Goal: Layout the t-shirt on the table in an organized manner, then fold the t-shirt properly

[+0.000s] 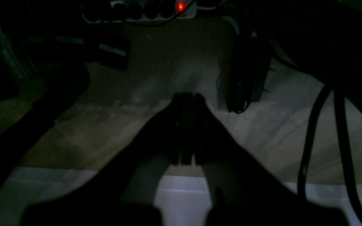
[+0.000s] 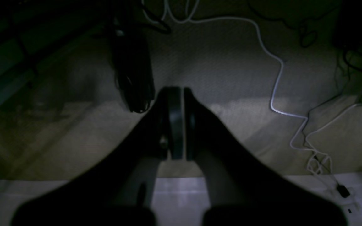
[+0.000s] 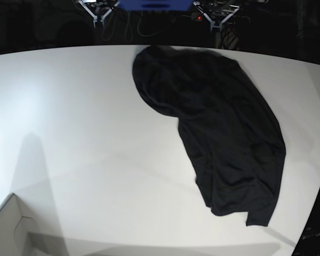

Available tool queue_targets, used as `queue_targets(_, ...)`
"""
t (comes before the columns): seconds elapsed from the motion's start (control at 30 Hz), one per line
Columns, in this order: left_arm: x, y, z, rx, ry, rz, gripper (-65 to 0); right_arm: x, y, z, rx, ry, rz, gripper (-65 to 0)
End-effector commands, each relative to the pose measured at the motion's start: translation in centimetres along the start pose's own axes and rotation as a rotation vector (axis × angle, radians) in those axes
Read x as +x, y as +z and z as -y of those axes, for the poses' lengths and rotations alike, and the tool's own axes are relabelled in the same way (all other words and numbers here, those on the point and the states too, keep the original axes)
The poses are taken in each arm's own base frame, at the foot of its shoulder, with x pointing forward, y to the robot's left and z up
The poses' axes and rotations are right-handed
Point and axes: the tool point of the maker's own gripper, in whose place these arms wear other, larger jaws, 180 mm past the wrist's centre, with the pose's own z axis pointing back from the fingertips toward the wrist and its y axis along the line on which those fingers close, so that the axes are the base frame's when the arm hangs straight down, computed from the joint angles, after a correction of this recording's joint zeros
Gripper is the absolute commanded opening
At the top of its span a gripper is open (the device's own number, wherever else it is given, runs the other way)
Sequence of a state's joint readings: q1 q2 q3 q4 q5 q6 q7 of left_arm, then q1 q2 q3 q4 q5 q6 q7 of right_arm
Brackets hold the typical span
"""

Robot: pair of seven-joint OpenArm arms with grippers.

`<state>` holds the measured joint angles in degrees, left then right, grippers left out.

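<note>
white box corner (image 3: 10, 226): nearest the base camera, at the lower left of that view, resting on the tabletop with its open edge turned inward.
table (image 3: 74, 122): wide, smooth, matte white tabletop with a curved far edge; it fills almost the whole base view and is bare on its left half.
t-shirt (image 3: 218, 128): large plain black short-sleeved shirt of thin soft fabric, lying crumpled on the right half of the table. it runs in a long slanted band from the far edge near the middle down toward the near right corner, with folds and creases, not spread flat. one end reaches the far rim, the other ends in a ragged point close to the near right edge.
floor: dim beige carpet seen in both wrist views, with a pale strip along the bottom of each picture.
left gripper (image 1: 187, 95): dark, seen from behind in the left wrist view, pointing down at the floor; its two fingers are pressed together with nothing between them. it is just past the far end of the shirt.
right gripper (image 2: 177, 91): dark, seen the same way in the right wrist view; fingers pressed together, pinching nothing, over the carpet.
white cable (image 2: 278, 81): thin, snaking across the carpet on the right of the right wrist view.
power strip (image 1: 156, 9): pale, at the top of the left wrist view, with a small red light glowing.
</note>
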<state>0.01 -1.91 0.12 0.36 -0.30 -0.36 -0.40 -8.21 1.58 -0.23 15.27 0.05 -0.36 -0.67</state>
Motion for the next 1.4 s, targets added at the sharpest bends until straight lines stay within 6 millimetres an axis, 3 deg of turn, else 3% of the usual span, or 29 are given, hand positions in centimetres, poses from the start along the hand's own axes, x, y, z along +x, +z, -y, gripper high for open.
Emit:
queue_targets(0.0,-0.3,0.0,-0.3,0.012,-0.005,-0.005,-65.0,-0.3,0.0,-0.1,0.01,-0.002,-0.002,-65.0)
queue_targets(0.97,-0.1,0.0,-0.3,0.008,-0.006,0.0,-65.0,-0.2,0.0,-0.1,0.01,0.0,0.003,-65.0)
queue_targets(1.37,-1.6,0.6,-1.8,0.026,-0.011,0.062,-65.0,-3.3,0.4,0.9,-0.005,0.005,-0.04,-65.0)
